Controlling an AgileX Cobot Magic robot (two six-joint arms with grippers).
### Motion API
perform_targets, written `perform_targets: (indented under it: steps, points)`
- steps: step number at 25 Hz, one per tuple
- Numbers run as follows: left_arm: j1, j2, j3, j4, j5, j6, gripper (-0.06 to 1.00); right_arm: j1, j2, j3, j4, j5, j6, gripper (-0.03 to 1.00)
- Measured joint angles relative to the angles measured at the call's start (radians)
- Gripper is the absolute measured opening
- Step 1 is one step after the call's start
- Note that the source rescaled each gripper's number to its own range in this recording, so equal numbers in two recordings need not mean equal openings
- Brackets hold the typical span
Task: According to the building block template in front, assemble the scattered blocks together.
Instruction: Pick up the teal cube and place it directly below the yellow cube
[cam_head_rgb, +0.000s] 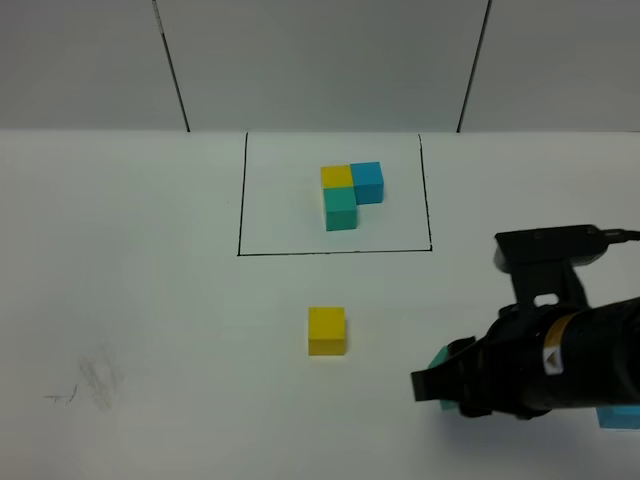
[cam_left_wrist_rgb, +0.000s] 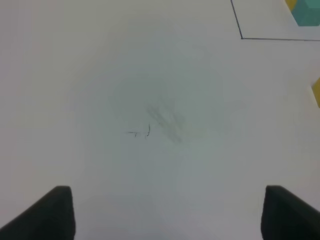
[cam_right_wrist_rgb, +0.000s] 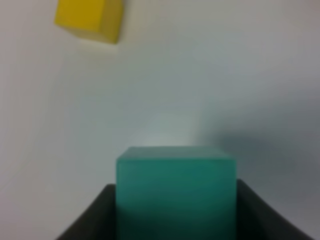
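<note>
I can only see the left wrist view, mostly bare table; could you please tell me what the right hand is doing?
Observer: The right hand is shut on the teal-green block.
Operator: Thanks. Where is the blue block?
Observer: The blue block is partly hidden by the right arm, at the high view's right edge.
Operator: And the template's layout?
Observer: In the template, blue sits right of yellow, with teal-green in front of yellow.

Before the black-outlined L-shaped cluster of 3 matte cubes (cam_head_rgb: 350, 195) lies the yellow matte cube (cam_head_rgb: 327, 331); nearer and rightward, the teal-green matte cube (cam_right_wrist_rgb: 175, 192); farthest right, seemingly, a blue matte cube (cam_head_rgb: 620, 418).
</note>
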Motion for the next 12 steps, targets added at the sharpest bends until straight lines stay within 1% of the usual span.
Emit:
perform_targets:
  steps: [2,3,5,7,9,12]
  points:
    - [0.000,0.000,0.000,0.000,0.000,0.000,0.65,0.086,0.025,0.000,-0.104,0.008,0.237,0.01]
    - [0.000,0.000,0.000,0.000,0.000,0.000,0.65,0.117,0.041,0.000,-0.148,0.017,0.344,0.01]
    - [0.000,0.000,0.000,0.000,0.000,0.000,0.65,0.181,0.084,0.000,-0.253,0.033,0.597,0.01]
    - [0.000,0.000,0.000,0.000,0.000,0.000,0.65,0.231,0.138,0.000,-0.346,0.043,0.783,0.01]
    - [0.000,0.000,0.000,0.000,0.000,0.000,0.65,0.277,0.208,-0.014,-0.427,0.050,0.907,0.01]
    - [0.000,0.000,0.000,0.000,0.000,0.000,0.65,0.316,0.310,-0.091,-0.458,0.073,0.960,0.01]
